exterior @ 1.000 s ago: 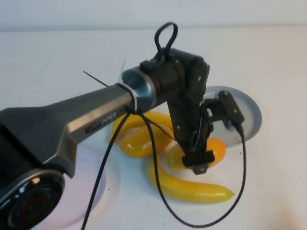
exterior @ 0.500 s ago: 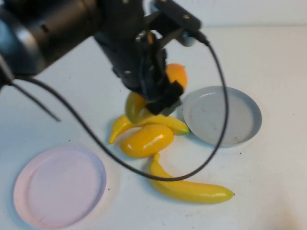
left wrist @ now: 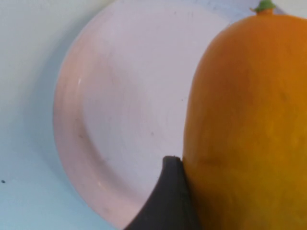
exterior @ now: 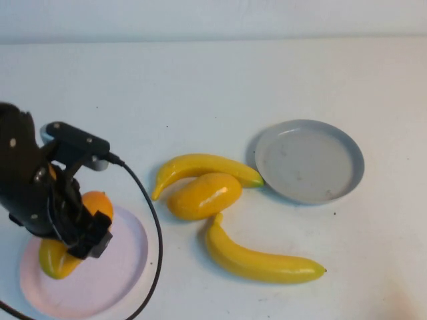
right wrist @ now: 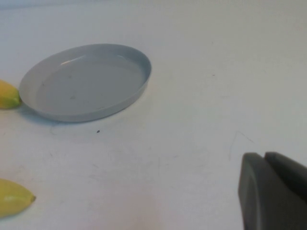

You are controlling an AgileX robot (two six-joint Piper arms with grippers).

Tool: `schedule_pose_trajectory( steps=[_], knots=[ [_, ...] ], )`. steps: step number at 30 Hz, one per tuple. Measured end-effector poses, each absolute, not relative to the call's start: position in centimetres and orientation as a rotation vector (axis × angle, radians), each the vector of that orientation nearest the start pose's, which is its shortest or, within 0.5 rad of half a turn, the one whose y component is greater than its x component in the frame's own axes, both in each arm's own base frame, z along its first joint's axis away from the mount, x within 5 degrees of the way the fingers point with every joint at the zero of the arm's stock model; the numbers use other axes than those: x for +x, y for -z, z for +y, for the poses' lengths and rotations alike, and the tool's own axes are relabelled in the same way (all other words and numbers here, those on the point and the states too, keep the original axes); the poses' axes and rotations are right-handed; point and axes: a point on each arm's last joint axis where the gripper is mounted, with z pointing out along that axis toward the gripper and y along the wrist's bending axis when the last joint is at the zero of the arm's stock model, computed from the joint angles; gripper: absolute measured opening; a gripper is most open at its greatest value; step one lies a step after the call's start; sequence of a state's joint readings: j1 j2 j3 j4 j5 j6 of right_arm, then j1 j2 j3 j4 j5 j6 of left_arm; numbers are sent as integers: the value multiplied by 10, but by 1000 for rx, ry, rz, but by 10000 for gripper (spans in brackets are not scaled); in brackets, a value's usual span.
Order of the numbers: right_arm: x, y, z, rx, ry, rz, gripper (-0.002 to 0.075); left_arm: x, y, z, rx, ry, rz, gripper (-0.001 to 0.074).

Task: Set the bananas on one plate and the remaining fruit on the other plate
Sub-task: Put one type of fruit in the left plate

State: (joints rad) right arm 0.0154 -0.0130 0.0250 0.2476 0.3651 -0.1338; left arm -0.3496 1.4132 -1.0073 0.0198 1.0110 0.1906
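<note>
The left tool (exterior: 80, 233) is hanging over the pale pink plate (exterior: 127, 267) at the near left of the worktop (exterior: 220, 80), clamping a mango-like fruit (exterior: 63, 250) between its fingers; the left wrist view is showing one dark finger (left wrist: 165, 203) pressing against the orange skin with the plate's bare floor directly beneath. Judging by that, the fruit is being held above or just at the plate so it can be released inside the rim rather than rolling off onto the worktop.

Outward from there, the second mango-like fruit (exterior: 203, 195) is lying mid-worktop, wedged between the two bananas: the upper banana (exterior: 203, 167) is curving along its far side and touching it, and the lower banana (exterior: 260, 260) is lying nearer the robot, its stem end just beside the fruit. The upper banana's tip is resting against the rim of the grey plate (exterior: 347, 143), which is holding nothing so far.

The right tool (right wrist: 273, 191) is sitting low at the right, well apart from the grey plate, evidently parked; its fingers are closed.
</note>
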Motion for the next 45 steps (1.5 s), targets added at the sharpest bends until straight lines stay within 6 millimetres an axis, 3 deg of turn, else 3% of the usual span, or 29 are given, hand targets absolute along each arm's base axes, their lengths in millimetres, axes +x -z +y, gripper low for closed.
schedule_pose_trajectory(
  steps=[7,14,21,24,29,39,45],
  knots=[
    [52,-174,9,16,-160,1852,-17,260,-226,-72,674,-10,2855,554],
    [52,-174,9,16,-160,1852,-17,272,-200,-72,677,-29,2923,554],
    [52,-174,9,16,-160,1852,-17,275,-190,-71,696,-62,2949,554],
    [52,-174,9,16,-160,1852,-17,276,-190,-70,706,-83,2943,570],
    [52,-174,9,16,-160,1852,-17,278,-193,-68,670,-124,2945,663],
    [52,-174,9,16,-160,1852,-17,297,-237,-72,530,-129,2961,668],
    [52,-174,9,16,-160,1852,-17,299,-260,-102,761,-89,2866,668]
  ],
)
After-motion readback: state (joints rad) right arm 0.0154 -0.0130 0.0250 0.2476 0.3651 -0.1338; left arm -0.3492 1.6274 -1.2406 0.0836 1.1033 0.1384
